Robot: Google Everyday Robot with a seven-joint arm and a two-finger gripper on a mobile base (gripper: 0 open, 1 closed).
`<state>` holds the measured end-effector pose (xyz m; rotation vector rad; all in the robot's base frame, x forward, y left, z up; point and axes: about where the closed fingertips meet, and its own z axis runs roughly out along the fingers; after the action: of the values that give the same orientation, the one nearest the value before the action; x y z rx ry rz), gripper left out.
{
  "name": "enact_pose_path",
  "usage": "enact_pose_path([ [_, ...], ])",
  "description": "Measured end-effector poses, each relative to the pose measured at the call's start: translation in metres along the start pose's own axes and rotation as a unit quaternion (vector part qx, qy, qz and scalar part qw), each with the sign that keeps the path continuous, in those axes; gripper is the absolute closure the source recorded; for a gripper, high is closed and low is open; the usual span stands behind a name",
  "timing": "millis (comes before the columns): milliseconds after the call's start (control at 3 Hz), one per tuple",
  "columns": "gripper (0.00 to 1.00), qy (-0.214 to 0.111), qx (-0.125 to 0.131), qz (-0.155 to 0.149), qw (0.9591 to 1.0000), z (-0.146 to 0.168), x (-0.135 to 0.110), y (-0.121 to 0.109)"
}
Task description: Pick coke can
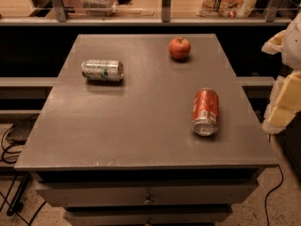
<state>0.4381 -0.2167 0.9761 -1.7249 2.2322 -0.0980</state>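
Observation:
The coke can (205,111) is red-orange with white markings. It lies on its side on the right part of the grey table top (141,126), its silver end facing the front edge. My gripper (285,100) shows as white and cream parts at the right edge of the view, beyond the table's right side. It is to the right of the can, apart from it, and holds nothing that I can see.
A silver-and-green can (102,70) lies on its side at the back left of the table. A red apple (179,48) sits at the back right. A shelf with bags (229,0) runs behind the table. Cables (9,145) lie on the floor at left.

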Motion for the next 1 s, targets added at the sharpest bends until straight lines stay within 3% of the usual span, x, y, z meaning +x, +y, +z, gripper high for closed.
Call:
enact_pose_path([
  [333,0.0,0.0,0.0,0.0,1.0,0.0,0.0,0.0],
  [1000,0.0,-0.056,-0.031,0.015,0.9979,0.027,-0.011,-0.011],
])
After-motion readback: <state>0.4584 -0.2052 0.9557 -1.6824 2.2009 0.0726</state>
